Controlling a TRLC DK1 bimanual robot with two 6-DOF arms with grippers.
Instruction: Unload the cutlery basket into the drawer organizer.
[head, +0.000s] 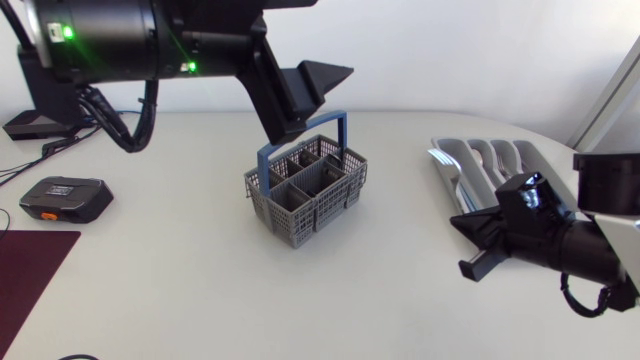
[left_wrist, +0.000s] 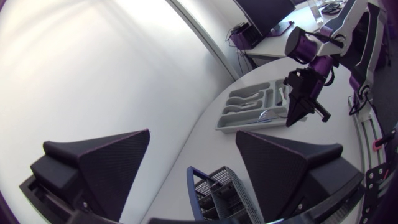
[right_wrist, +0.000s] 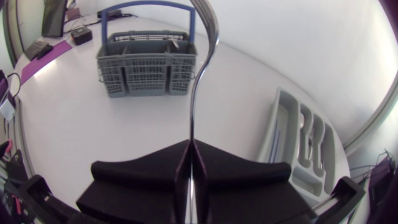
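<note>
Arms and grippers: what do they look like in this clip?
The left arm is a thick black cylinder with small green lights and a ribbed black cable looping below it. The right arm is black, turning pale grey further back. The left gripper and right gripper each have two broad, matte black, wedge-shaped fingers.

Polished, apparently metal cutlery handle (right_wrist: 193, 115)

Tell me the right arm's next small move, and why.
Probably swing the right gripper sideways toward the drawer organizer. It is shut on a metal cutlery piece that points at the basket, while the organizer lies off to its side, not under it.
</note>
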